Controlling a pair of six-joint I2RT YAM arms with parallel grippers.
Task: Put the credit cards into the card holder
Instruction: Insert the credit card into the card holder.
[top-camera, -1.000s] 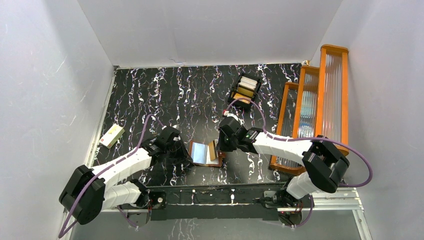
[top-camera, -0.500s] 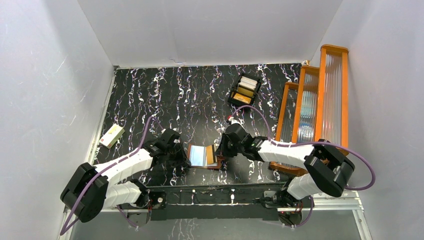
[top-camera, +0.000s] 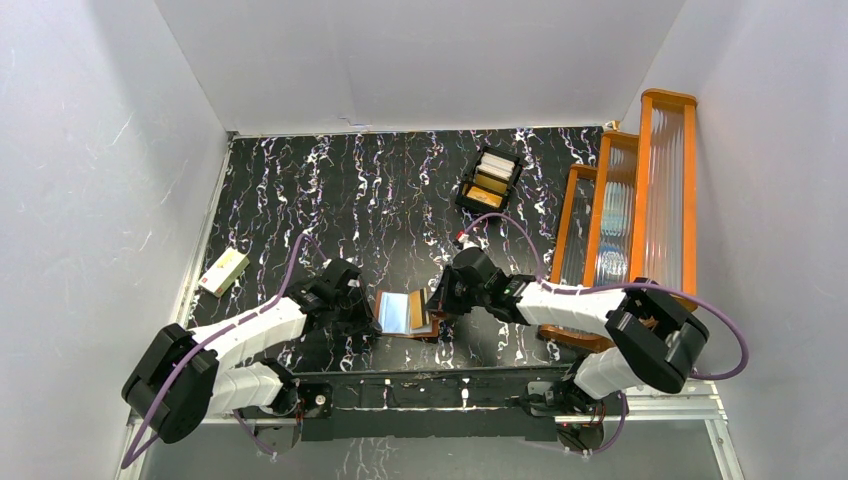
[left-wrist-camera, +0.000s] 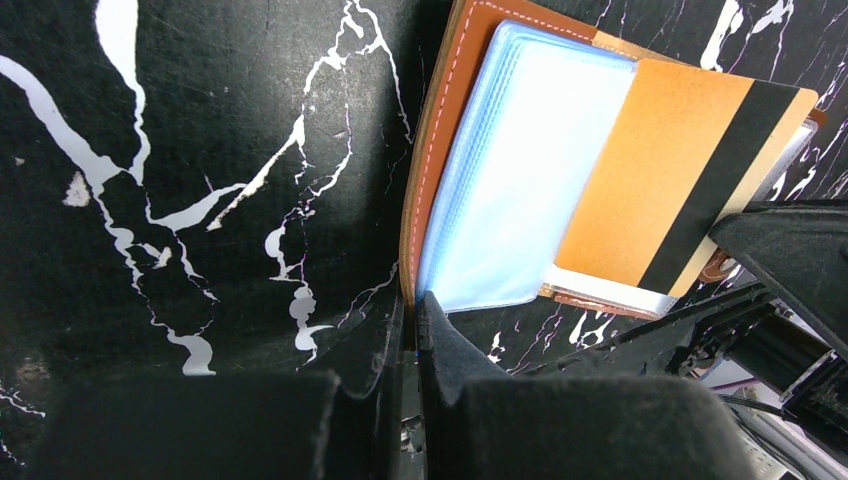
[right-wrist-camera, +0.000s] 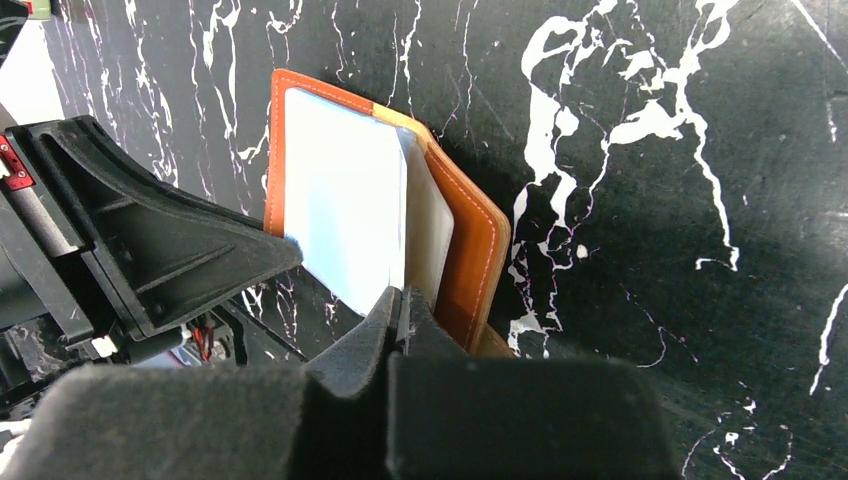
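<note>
Card holder (top-camera: 402, 312) (spread open) lies between clenched left hand (left-wrist-camera: 415, 305) and right hand (right-wrist-camera: 402, 298) pinching orange card (left-wrist-camera: 650, 170).

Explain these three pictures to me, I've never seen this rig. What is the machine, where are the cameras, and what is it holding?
The machine is two robot arms bolted at the near edge of a black marbled table. The wide picture comes from a fixed camera above and behind them. The other two come from a camera on each wrist, with that arm's own black fingers at the bottom.

An open wallet lies between the arms. The right gripper is shut on an orange card with a black stripe, which lies over the wallet's pale pockets. The left gripper is shut, with its tips at the wallet's edge.

Farther off are a tray of cards, a cream box and orange-framed panels.
</note>
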